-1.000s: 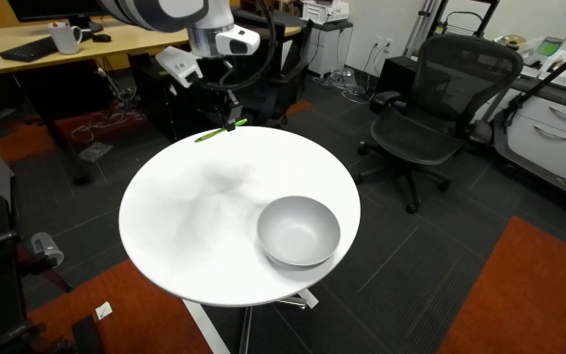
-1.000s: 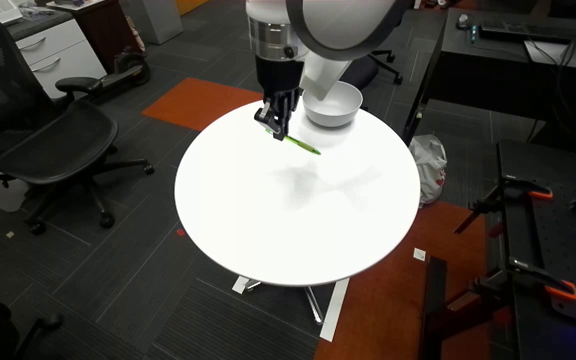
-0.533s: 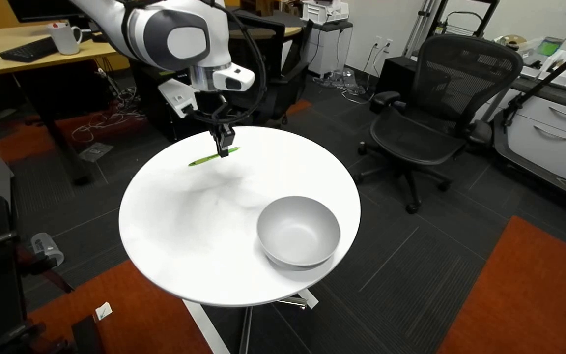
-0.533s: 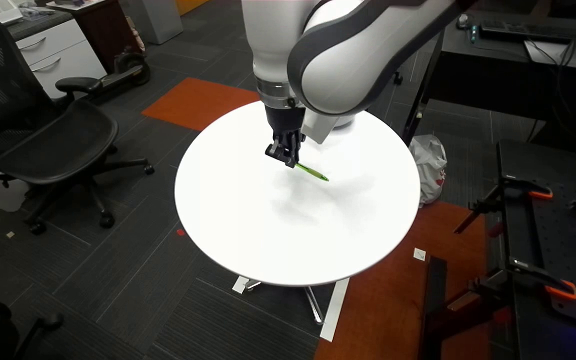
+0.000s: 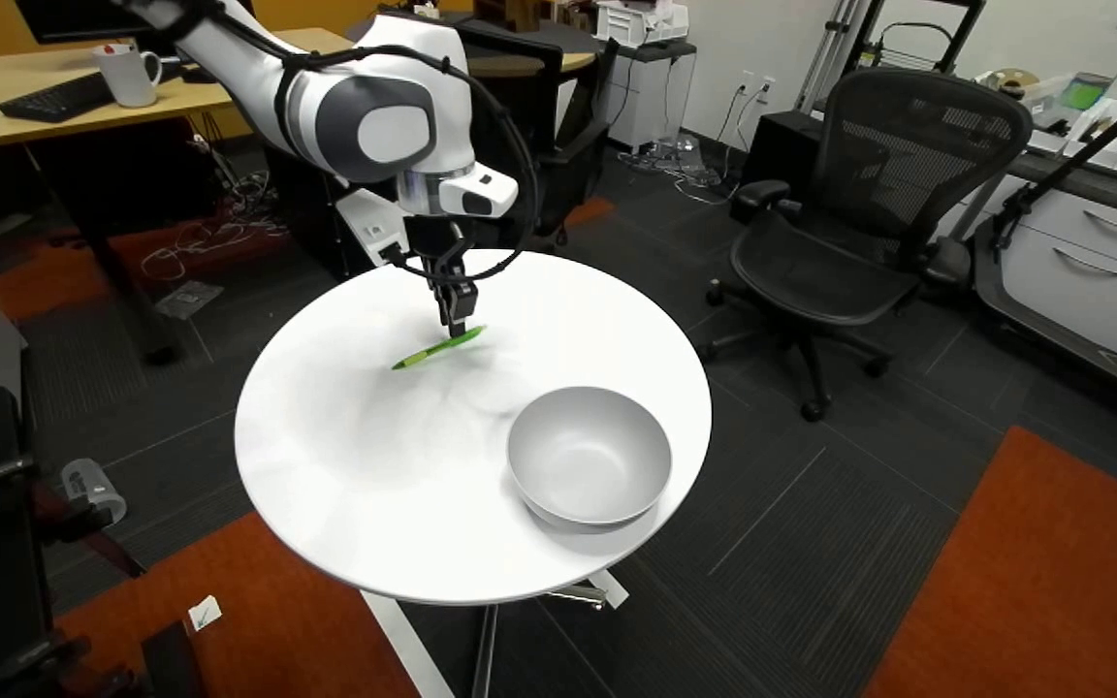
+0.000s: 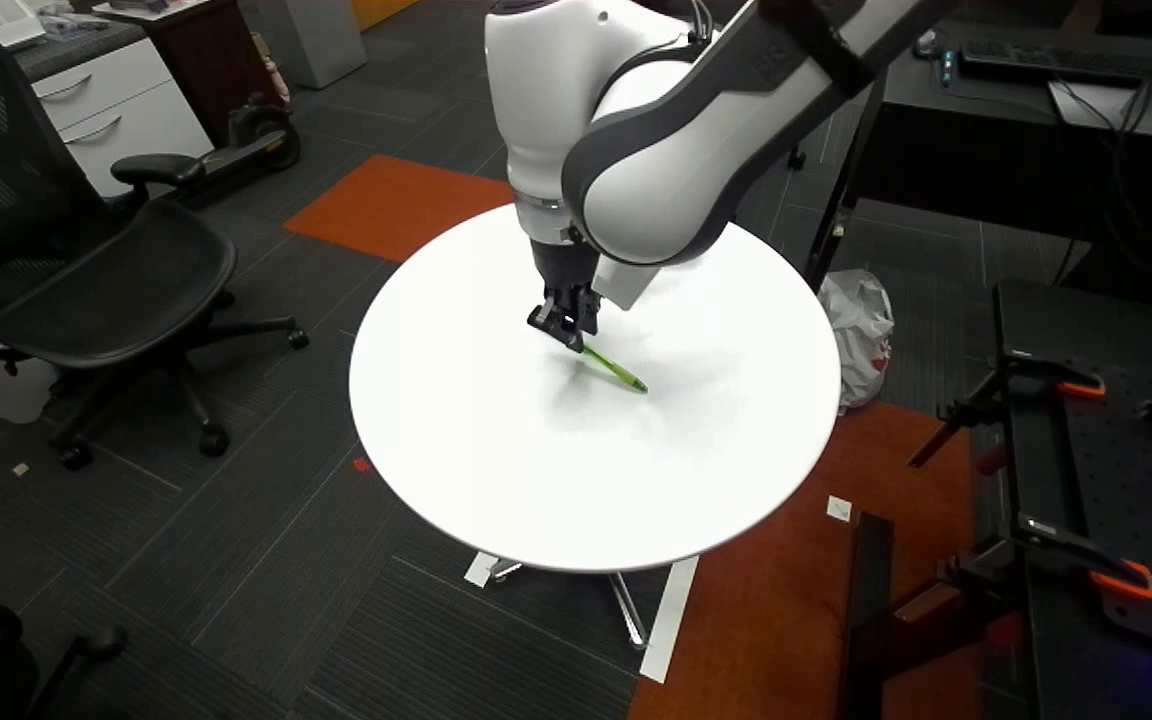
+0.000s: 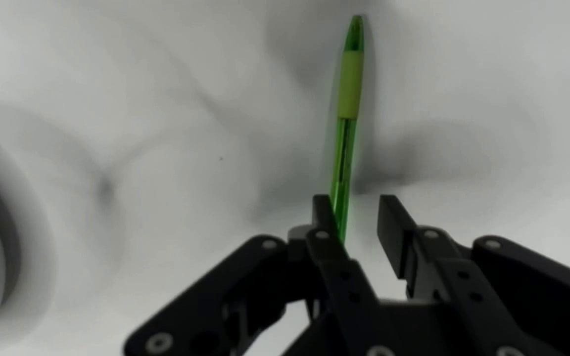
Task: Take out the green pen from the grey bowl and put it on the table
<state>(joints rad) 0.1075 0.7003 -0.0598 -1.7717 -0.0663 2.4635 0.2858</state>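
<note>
Release step, by appearance. Slender green plastic pen (image 7: 347, 123), upper centre of wrist view, lies apparently on round white table (image 5: 355, 485). Black two-finger gripper (image 7: 355, 212), lower centre: fingers spread. Next: retract vertically without dragging the pen.

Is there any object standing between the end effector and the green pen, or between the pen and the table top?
Nothing visible stands in the way. In the wrist view, part of the green pen shows in the gap of the open end effector; the pen appears to lie on the table. The grey bowl stands aside.
</note>
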